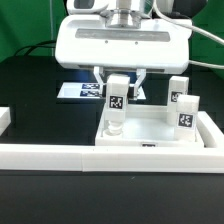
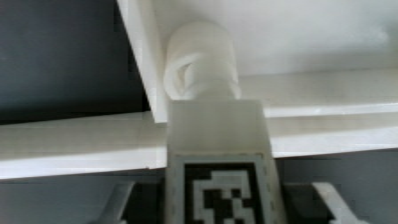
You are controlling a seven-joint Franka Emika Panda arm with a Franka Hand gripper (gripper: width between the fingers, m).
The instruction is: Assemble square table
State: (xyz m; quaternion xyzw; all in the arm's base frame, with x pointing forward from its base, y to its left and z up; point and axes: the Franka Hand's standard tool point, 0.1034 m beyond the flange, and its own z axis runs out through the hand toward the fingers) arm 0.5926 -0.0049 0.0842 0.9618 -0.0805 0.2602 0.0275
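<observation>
Leg [image 1: 116, 97] grasped between gripper [image 1: 118, 88] fingers, standing upright over corner socket [image 2: 199, 62] of tabletop [image 1: 150, 131]; best kept vertical and centred while screwing in, light downward pressure

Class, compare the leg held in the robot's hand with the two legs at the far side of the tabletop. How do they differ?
The held leg is clamped in the hand; the two far legs stand free of it. The held leg is at the tabletop's corner on the exterior view's left; the far legs are on the exterior view's right. All are small, white, upright, and carry black-white tags.
</observation>
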